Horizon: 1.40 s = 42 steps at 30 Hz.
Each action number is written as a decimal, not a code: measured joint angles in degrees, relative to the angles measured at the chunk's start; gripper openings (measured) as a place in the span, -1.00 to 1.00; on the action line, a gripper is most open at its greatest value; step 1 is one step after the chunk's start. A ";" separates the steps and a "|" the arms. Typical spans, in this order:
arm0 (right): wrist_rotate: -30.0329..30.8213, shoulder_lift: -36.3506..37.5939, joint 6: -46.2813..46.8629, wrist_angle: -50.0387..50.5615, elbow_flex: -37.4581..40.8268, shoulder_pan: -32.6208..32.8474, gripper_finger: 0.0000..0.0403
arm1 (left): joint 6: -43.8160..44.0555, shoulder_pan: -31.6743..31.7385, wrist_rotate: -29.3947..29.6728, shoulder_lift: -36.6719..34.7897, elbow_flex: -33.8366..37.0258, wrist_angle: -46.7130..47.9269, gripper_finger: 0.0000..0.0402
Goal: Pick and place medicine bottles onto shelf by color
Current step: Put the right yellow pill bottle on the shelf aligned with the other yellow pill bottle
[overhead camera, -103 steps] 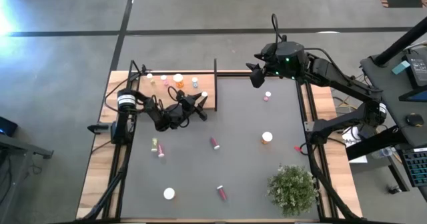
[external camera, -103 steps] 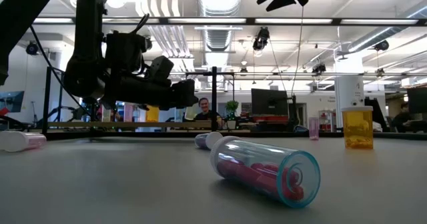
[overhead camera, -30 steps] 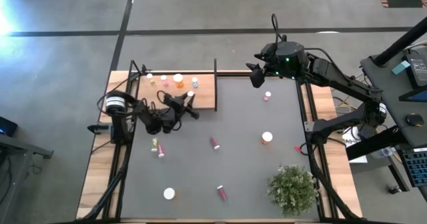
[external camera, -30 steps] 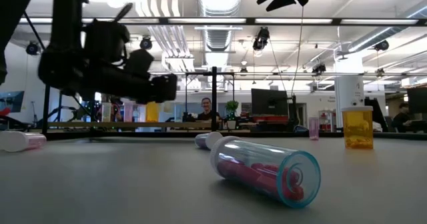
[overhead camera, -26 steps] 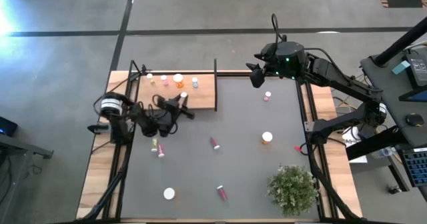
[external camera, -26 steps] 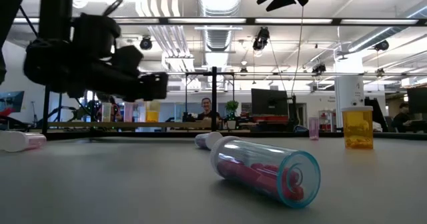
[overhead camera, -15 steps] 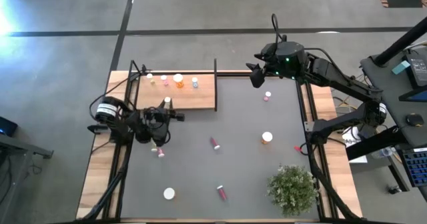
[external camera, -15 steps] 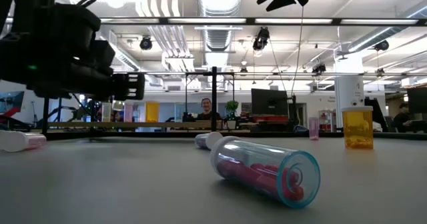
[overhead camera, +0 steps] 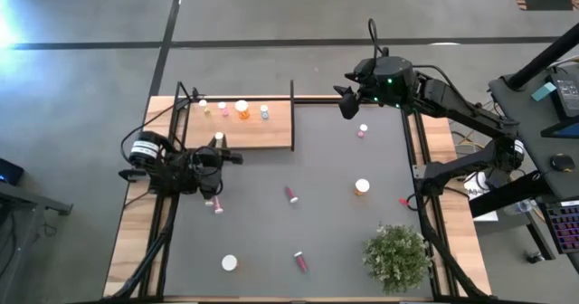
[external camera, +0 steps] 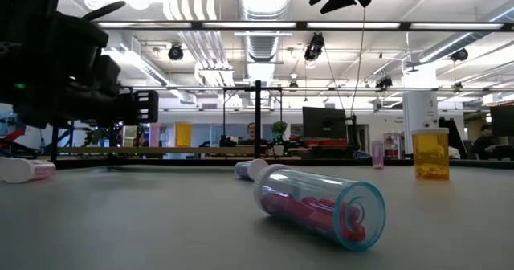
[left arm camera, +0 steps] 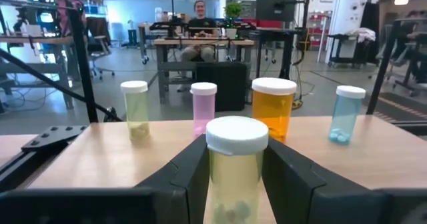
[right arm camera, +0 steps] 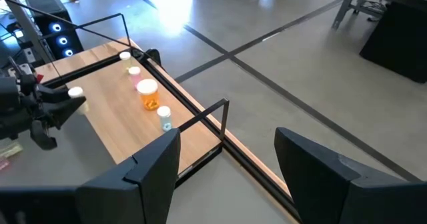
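We see the left gripper (left arm camera: 233, 177) clamped on a yellow-green bottle (left arm camera: 235, 167), upright just off the shelf (overhead camera: 271, 132) where 4 bottles stand. We judge it light, rigid and slick, best pinched mid-body below the cap. The right gripper (right arm camera: 227, 177) hangs spread and empty above the table's far edge.

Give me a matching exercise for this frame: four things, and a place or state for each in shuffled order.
Things:
1. left gripper
2. right gripper
3. orange bottle
4. plant

Places or states:
A. standing upright on the shelf
B. open, raised at the table's far edge
C. on the table's near right corner
D. shut on the yellow-green bottle

Pairs: 1-D, 2-B, 3-A, 4-C
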<state>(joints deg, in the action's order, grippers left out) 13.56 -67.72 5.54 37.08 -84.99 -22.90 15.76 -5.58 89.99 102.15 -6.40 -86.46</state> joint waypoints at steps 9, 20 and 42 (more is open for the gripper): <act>0.00 0.00 0.00 -0.02 0.00 -0.02 0.16 | 0.45 5.14 -0.04 0.20 -0.06 0.00 -0.45; 0.00 0.00 0.00 -0.01 0.01 -0.02 0.16 | 0.51 11.10 -0.02 0.24 -0.77 0.00 -0.45; 0.00 0.01 0.00 -0.01 0.01 -0.01 0.16 | 0.66 13.39 -1.27 0.26 -1.50 2.01 -0.45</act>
<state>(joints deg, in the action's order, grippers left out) 13.56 -67.72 5.54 37.07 -84.97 -22.91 16.41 7.81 88.72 102.41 -7.90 -84.45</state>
